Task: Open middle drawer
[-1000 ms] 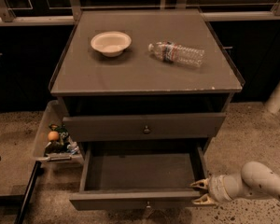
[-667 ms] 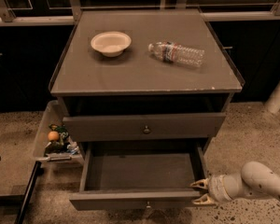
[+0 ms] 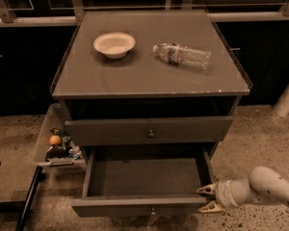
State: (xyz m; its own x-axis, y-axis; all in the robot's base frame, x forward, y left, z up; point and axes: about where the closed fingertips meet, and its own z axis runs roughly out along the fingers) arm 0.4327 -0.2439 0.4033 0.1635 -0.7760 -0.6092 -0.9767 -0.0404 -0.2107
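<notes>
1. Only the gripper's opening has changed over the last second: it is letting its fingers spread. The middle drawer (image 3: 115, 207) stands as far out as it did, and the gripper (image 3: 206, 199) sits at the same spot in the lower right of the frame.
2. Read that as the pull being finished or stalled. The drawer is out along the bottom centre of the frame with its dark floor exposed and empty. Its small knob (image 3: 152, 211) is on the front edge nearest you.
3. By my judgement the task is essentially done. The top drawer (image 3: 111, 130) above it is still closed, and whatever lies beneath the open drawer is hidden.
4. The gripper's two pale fingertips are spread and hold nothing. One lies above and one below the right end of the drawer's front. You cannot tell from here whether either touches it.
5. The arm (image 3: 267, 189) comes in from the lower right edge. It runs low and nearly level, with the wrist pointing left toward the drawer's corner, well away from the knob.
6. The bowl (image 3: 114, 44) and the bottle (image 3: 182, 55) lie undisturbed on the cabinet top (image 3: 149, 81).
</notes>
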